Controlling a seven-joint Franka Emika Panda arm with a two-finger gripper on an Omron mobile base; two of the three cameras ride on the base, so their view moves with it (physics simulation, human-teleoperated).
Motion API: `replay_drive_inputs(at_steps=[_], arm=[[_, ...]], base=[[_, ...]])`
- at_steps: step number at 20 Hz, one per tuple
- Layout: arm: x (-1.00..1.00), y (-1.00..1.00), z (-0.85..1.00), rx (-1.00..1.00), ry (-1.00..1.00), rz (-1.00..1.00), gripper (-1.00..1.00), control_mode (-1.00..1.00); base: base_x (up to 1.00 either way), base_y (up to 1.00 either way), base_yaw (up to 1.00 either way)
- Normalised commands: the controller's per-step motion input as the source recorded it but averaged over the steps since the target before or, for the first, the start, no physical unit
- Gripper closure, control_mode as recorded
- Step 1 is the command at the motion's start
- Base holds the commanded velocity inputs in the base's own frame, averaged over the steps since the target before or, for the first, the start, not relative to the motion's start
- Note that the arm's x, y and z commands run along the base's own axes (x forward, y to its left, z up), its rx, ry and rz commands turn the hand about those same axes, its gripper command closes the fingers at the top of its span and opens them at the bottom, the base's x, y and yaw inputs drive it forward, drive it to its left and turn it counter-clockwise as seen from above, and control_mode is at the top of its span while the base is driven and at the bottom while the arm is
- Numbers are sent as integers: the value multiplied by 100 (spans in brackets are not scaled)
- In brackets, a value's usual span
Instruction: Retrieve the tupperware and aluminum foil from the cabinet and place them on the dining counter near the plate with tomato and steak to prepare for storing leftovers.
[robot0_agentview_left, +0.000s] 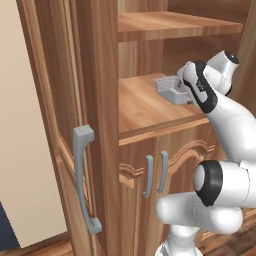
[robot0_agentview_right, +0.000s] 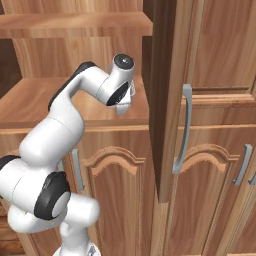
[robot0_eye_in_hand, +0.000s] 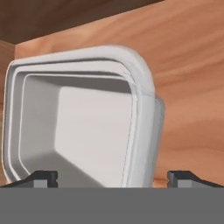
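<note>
Now arm bent fwd into cabinet (robot0_agentview_left: 100, 75), gripper (robot0_eye_in_hand: 111, 177) wide apart, apparently straddling tupperware (robot0_eye_in_hand: 83, 127) wall.

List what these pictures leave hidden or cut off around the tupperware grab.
- Left base view: the arm's wrist covers the right part of the tupperware.
- Right base view: the hand blocks the shelf of the cabinet just behind it.
- Hand view: a plain grey band along the bottom covers the lower part of the gripper fingers and the tupperware's near end, so contact cannot be told.
</note>
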Motion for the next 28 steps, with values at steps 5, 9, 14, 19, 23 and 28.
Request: replay_drive_inputs(at_steps=[5,9,14,19,23,28], arm=[[29,0,-19,0,1,0,-100,-100],[12,0,-23,-1,3,0,-100,-100],[7,0,-29,-3,1,0,-100,-100],[12,0,-26,-2,0,0,100,-100],[19,0,-15,0,0,0,100,-100],[8,0,-1,0,5,0,100,-100]], base=[[0,0,0],[0,0,0],[0,0,0],[0,0,0],[0,0,0],[0,0,0]])
